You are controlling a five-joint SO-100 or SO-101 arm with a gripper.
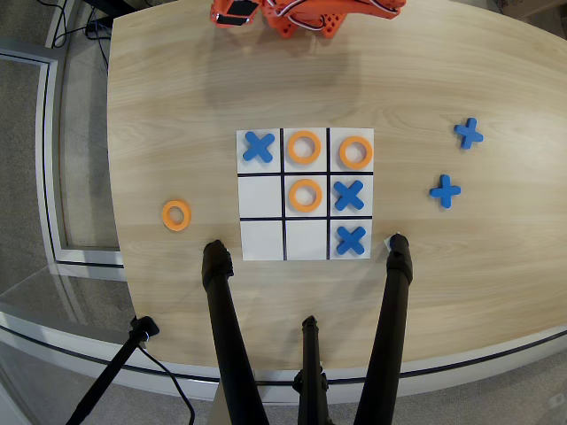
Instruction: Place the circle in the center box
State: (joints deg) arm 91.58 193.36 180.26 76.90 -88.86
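Wooden table (177, 106); circle (306, 195) lies inside center box (291, 180).

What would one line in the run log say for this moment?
circle: lies in center box | end effector: at table's far edge, clear of board, state unclear | spare ring: left of board

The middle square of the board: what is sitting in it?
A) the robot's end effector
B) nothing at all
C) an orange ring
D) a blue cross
C: an orange ring lies inside the middle square of the board, with the black lines all around it.
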